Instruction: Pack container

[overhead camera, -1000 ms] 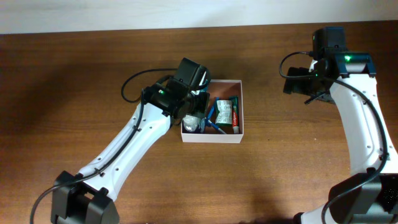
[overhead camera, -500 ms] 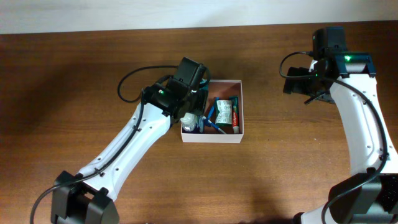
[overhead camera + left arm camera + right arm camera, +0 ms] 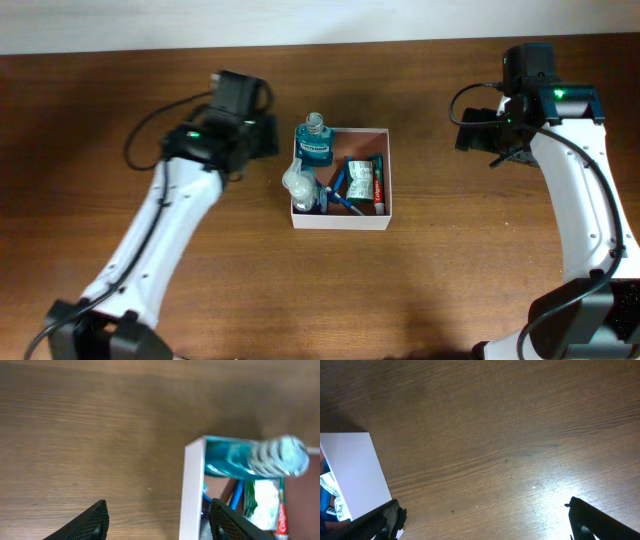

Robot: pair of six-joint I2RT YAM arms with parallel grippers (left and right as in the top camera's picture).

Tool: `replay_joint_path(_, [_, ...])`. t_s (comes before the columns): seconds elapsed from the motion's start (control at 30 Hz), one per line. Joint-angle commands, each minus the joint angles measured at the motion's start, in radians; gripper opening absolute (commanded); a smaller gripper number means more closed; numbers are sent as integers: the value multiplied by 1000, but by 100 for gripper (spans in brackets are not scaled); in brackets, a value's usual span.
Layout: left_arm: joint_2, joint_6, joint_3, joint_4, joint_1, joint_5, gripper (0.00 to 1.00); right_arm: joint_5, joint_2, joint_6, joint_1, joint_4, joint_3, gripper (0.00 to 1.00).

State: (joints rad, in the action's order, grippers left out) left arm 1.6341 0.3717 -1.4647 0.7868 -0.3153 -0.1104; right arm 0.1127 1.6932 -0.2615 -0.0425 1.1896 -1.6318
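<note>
Overhead
- Change: the left gripper [image 3: 265,135] has pulled out of the container [image 3: 340,223]. A half-second back it hung over the box's left side; now it sits left of the box, over bare table [image 3: 120,60].
- Revealed: the mouthwash bottle [image 3: 315,145] stands free in the container's upper-left corner, with nothing gripping it.
- Meaning: the bottle looks delivered, so this drop-off reads as finished. The arm seems free for a next item, though none shows on the table.
- Container: centre of frame. It also holds a toothpaste tube [image 3: 378,187], a green packet [image 3: 360,177] and a clear item [image 3: 298,184].
- Left arm pose: it runs from lower left up to upper left, wrist turned toward the box.
- Right arm pose: unchanged at upper right, with the right gripper [image 3: 478,135] well apart from the box.

Left wrist
- Pincer: the fingers [image 3: 95,520] are set apart at the bottom edge with nothing between them.
- Container: its white wall is at centre-right, and the bottle's teal body and ridged cap are at upper right.

Right wrist
- Pincer: the jaws are at their widest, in the bottom corners, and empty.
- Container: a white wall and a sliver of the contents show, at left edge.
</note>
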Motion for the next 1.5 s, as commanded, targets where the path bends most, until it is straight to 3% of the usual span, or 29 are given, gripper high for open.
replay_joint_path(0.0, [-34,27,0,11,62,62,68,12,-10,-1,-4,0,-8,98])
replay_joint_path(0.07, [-34,27,0,18,94,62,71,12,-10,-1,-4,0,-8,98])
replay_joint_path(0.17, [-34,28,0,34,131,62,87,12,-10,-1,-4,0,-8,98])
replay_joint_path(0.2, [-34,28,0,46,137,63,99,12,-10,-1,-4,0,-8,98])
replay_joint_path(1.17, [-34,28,0,63,142,62,99,12,-3,-1,-3,0,-6,98])
replay_joint_path(1.47, [-34,28,0,63,142,62,99,12,-128,-1,153,0,-6,98])
